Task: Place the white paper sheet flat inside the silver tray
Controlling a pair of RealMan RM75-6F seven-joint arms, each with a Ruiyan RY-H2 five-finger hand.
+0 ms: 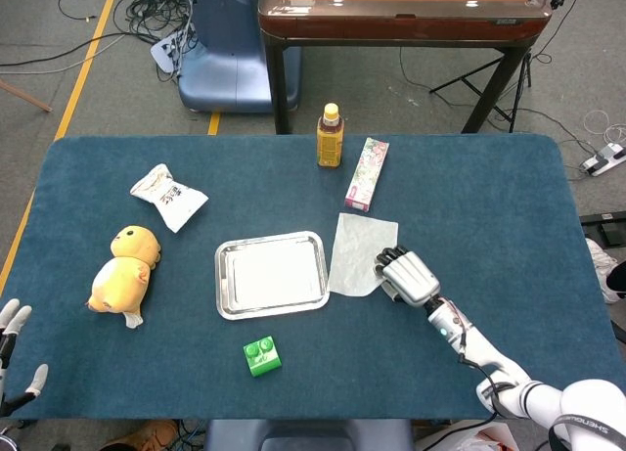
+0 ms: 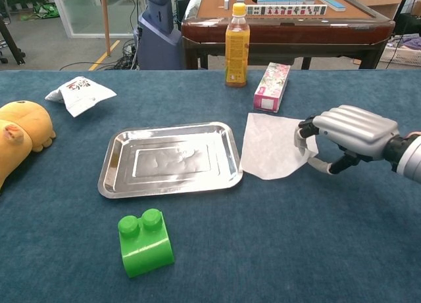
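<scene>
The white paper sheet (image 1: 355,250) (image 2: 268,145) lies on the blue cloth just right of the silver tray (image 1: 221,280) (image 2: 108,175), its left edge close to the tray's right rim. My right hand (image 1: 406,275) (image 2: 348,132) grips the sheet's near right corner between thumb and fingers, and that corner curls up off the cloth. The tray holds nothing. My left hand (image 1: 10,358) shows only at the bottom left of the head view, fingers apart, holding nothing.
A green block (image 1: 262,355) (image 2: 145,242) sits in front of the tray. A yellow plush (image 1: 125,265) (image 2: 20,135) and a snack bag (image 1: 168,197) (image 2: 80,93) lie left. A bottle (image 1: 331,136) (image 2: 237,46) and pink box (image 1: 367,174) (image 2: 272,86) stand behind the paper.
</scene>
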